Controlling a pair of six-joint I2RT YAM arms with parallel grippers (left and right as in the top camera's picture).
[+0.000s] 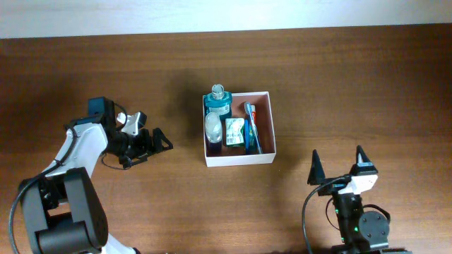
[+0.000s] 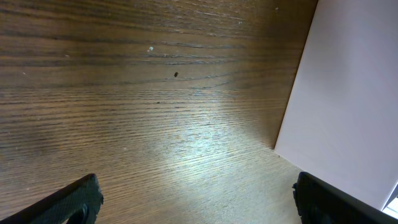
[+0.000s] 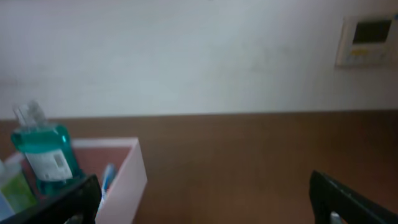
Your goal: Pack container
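White container (image 1: 239, 160) mid-table, holding a teal bottle (image 1: 217, 103), toothpaste (image 1: 252, 127) and other toiletries. Left of container: left gripper (image 1: 152, 149), wide open, empty. Right of container, nearer the robot: right gripper (image 1: 337, 155), wide open, empty. Possible hazard: a careless nudge against the container toppling the upright bottle.
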